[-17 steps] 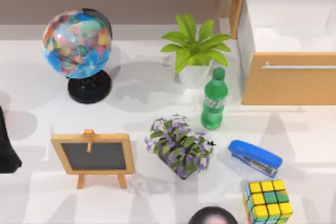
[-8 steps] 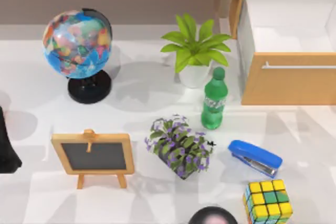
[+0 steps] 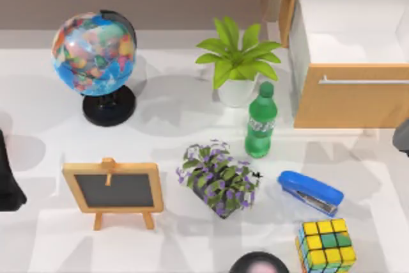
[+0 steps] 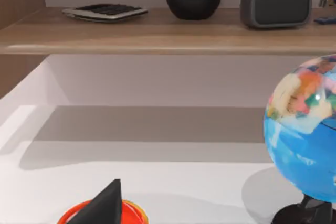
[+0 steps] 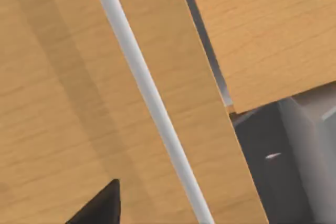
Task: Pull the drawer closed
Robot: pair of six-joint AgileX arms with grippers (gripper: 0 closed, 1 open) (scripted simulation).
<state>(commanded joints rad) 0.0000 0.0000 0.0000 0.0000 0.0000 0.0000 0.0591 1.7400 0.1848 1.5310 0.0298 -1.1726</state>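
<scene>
Right claw (image 5: pixel 100 205) faces the open drawer (image 3: pixel 351 100)

The white table (image 3: pixel 45 68) carries a globe (image 3: pixel 94 52), chalkboard easel (image 3: pixel 114 190), two plants — bottle (image 3: pixel 260 129), stapler (image 3: pixel 310 192), puzzle cube (image 3: pixel 326 244).

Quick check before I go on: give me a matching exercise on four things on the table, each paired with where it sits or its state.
Things:
1. drawer
2. globe
3. green bottle
4. stapler

Places or states:
A. top view's left, behind the chalkboard easel
B. just in front of the white-potted plant
C. pulled open, white inside showing
D. between the purple flowers and the colour cube

Pairs: 1-C, 2-A, 3-B, 4-D
</scene>
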